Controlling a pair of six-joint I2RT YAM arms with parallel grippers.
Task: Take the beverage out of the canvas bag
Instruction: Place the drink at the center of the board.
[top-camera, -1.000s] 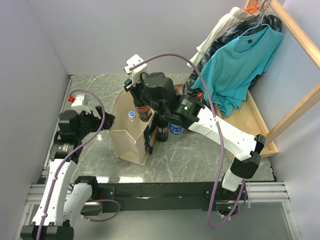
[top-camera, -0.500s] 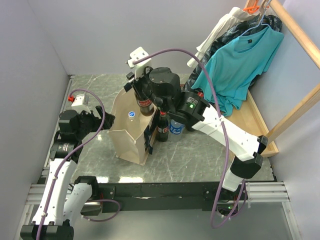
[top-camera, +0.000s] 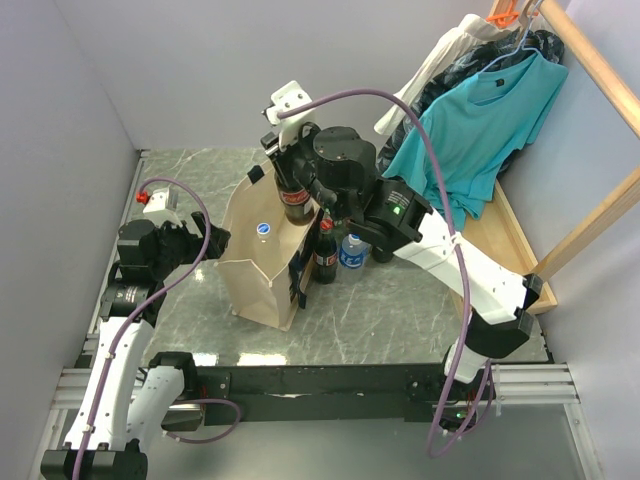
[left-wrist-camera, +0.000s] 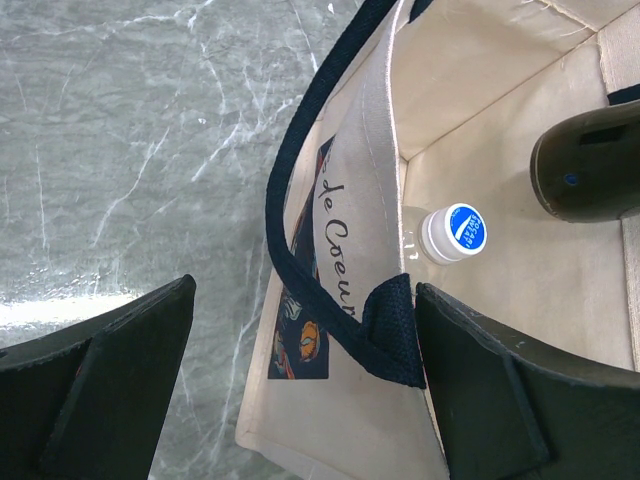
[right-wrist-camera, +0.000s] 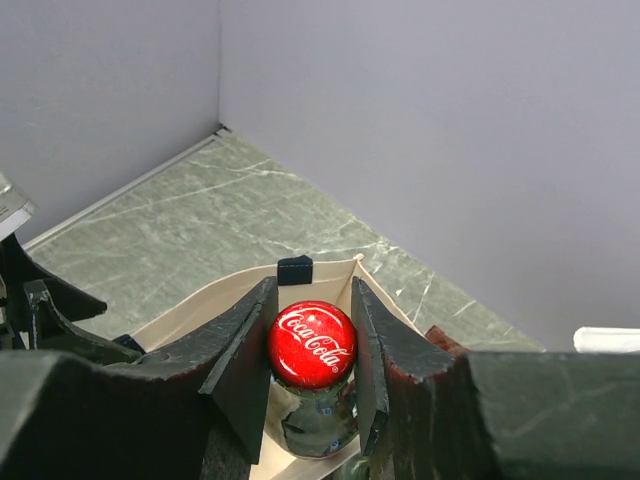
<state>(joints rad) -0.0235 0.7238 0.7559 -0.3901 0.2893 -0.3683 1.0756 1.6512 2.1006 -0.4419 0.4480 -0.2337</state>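
Lifting the cola bottle (right-wrist-camera: 314, 425) straight up out of the canvas bag (top-camera: 250, 280) is, as I judge it, the step in hand. The right gripper (right-wrist-camera: 312, 330) is pinching the neck of the bottle just under its red cap (right-wrist-camera: 312, 345), with 1 finger on each side. The bottle hangs upright over the far side of the bag's mouth. From these views I cannot tell if its base is already above the rim.

The bag stands in the left half of the bench (top-camera: 400, 310). Inside it 1 water bottle (left-wrist-camera: 455, 230) with a blue cap stands near the left wall.

The left gripper (left-wrist-camera: 300, 335) is spread wide, with the bag's left wall and a navy handle (left-wrist-camera: 290, 200) between its fingers. It does not pinch anything. Whether it touches the cloth I cannot say.

To do this well, I think the move should be vertical until the base is clearly higher than the rim and the handles. A sideways move too early could catch the cloth and tip the bag.

After that the bottle can go toward the right. There a second cola bottle (top-camera: 325, 255) and another water bottle (top-camera: 350, 250) already stand just beside the bag, so the place for setting down must be apart from them.

A firm grip is needed, because the neck is smooth and the bottle looks heavy.
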